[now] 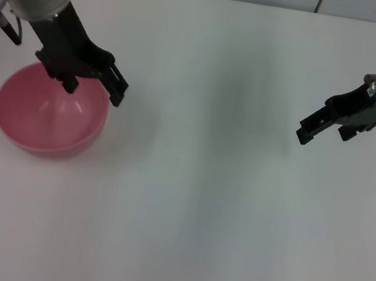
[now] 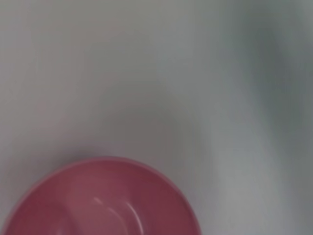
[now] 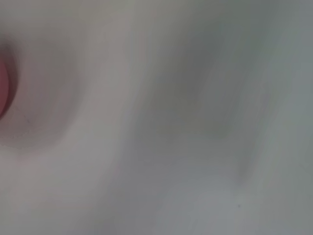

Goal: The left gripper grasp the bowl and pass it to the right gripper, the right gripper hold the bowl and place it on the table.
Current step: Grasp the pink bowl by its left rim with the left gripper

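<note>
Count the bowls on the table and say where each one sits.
1. A round, deep pink plastic bowl stands upright on the plain white table at the robot's left, with the black left gripper over its far rim. Another could be cut off at the near edge, where a dark sliver shows.

bowl [image 2: 100, 198]: cut off by the left wrist frame's lower edge
bowl, right wrist view: blurred pink sliver at frame edge
bowl far rim: partly hidden behind left gripper [image 1: 94, 86]
</note>
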`<state>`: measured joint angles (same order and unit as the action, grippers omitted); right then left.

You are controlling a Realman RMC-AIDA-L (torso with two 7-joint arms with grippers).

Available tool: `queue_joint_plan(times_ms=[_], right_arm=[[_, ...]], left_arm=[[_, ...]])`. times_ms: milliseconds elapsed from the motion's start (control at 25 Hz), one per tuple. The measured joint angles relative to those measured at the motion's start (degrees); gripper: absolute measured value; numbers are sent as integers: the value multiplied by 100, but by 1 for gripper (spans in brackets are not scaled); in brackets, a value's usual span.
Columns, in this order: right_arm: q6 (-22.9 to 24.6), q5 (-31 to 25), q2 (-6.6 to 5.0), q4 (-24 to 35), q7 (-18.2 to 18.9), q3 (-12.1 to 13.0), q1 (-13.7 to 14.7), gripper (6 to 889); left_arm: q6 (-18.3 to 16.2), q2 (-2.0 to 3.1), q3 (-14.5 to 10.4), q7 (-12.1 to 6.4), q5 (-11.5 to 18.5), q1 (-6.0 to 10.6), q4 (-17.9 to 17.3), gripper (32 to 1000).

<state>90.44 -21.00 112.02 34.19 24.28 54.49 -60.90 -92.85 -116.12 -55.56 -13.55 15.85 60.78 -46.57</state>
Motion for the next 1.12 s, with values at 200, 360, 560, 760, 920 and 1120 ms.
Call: queue_joint_plan(times_ms=[200, 360, 560, 760, 920, 1120], right_arm=[[-5, 0, -5, 0, 15, 0, 8, 881], [-15, 0, -6, 0, 27, 0, 18, 881], [-21, 0, -5, 0, 69, 0, 28, 881], [-34, 0, -1, 0, 80, -1, 64, 882], [-38, -3, -6, 0, 82, -9, 82, 882], [-44, -8, -6, 0, 94, -9, 89, 882]], left_arm=[[129, 131, 10, -88, -59, -69, -9, 878], [252, 246, 14, -126, -125, -151, -10, 877], [390, 375, 20, -138, -236, -236, -10, 877], [479, 420, 19, -148, -339, -303, -10, 877], [527, 467, 19, -163, -351, -369, -9, 877], [588, 497, 19, -152, -355, -448, 0, 876]])
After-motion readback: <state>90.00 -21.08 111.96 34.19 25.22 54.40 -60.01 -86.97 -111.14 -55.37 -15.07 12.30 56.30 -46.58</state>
